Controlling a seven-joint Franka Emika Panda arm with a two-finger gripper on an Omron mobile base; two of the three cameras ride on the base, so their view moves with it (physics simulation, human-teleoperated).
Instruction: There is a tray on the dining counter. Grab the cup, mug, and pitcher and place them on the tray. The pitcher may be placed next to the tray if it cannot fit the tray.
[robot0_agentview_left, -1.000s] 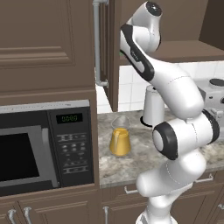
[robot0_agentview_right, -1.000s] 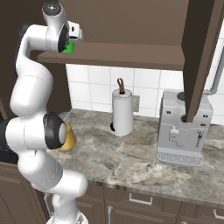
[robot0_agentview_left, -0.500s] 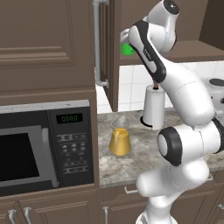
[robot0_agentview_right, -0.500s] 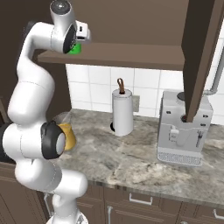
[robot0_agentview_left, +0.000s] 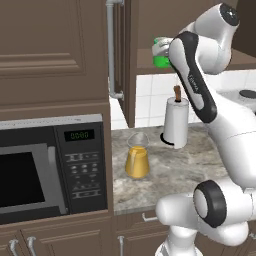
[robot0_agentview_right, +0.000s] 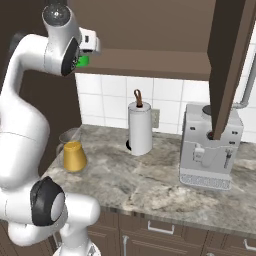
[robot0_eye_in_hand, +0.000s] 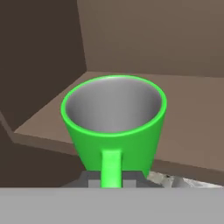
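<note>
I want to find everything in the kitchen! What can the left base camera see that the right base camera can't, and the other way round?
The left base view alone shows the microwave with its lit clock, and the tall cabinet door above it. The right base view alone shows most of the grey coffee machine on the worktop. Both share the amber pitcher, the paper-towel roll, the white tiles, and the gripper shut on the green mug by the open cupboard.

The bright green mug (robot0_eye_in_hand: 114, 131) is sitting upright up high at the open cabinet, grey inside, handle facing the hand camera. The pitcher (robot0_agentview_left: 137, 156), clear glass with an amber-yellow lower body, is standing upright on the tabletop, left of the mug and well below it.
</note>
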